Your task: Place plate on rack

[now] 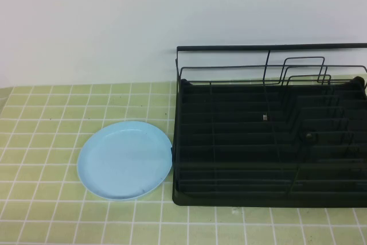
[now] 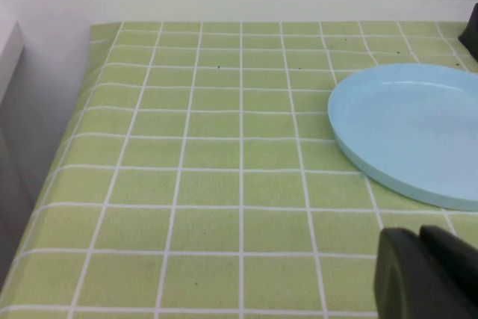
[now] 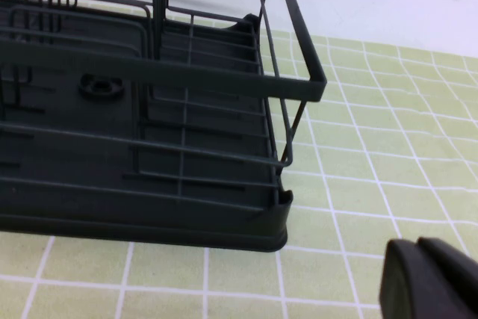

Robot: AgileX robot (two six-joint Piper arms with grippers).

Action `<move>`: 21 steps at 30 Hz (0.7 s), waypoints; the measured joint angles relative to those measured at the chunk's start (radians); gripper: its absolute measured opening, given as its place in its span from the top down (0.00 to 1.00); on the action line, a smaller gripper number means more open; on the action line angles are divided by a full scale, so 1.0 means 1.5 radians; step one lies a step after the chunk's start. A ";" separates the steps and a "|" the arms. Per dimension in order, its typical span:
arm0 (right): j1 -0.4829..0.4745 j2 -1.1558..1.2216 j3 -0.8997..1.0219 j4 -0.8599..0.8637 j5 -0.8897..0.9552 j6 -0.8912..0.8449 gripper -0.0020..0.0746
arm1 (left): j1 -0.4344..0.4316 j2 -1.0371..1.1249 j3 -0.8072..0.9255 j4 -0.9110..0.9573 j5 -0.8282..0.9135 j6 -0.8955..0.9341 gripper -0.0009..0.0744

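The light-blue plate (image 1: 124, 159) lies flat on the green checked tablecloth, just left of the rack, its rim almost touching the rack's base. It also shows in the left wrist view (image 2: 418, 128). The black wire rack (image 1: 269, 136) stands on the right with nothing in it; its corner and top rail show in the right wrist view (image 3: 187, 72). Neither gripper shows in the high view. My left gripper (image 2: 420, 235) is shut and empty, low over the cloth a little short of the plate. My right gripper (image 3: 418, 247) is shut and empty, beside the rack's outer corner.
The green tablecloth (image 1: 51, 113) covers the table. A white wall runs along the back. In the left wrist view the table's left edge (image 2: 45, 184) drops away beside a white surface. Upright divider loops (image 1: 304, 73) stand at the rack's back right.
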 joint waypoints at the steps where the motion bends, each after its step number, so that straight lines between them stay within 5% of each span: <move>1: 0.000 0.000 0.000 0.000 0.000 0.000 0.98 | 0.000 0.000 0.000 -0.001 0.000 0.000 0.99; 21: 0.000 0.000 0.000 0.000 0.000 0.000 0.98 | 0.039 0.000 0.000 -0.025 -0.001 0.030 0.99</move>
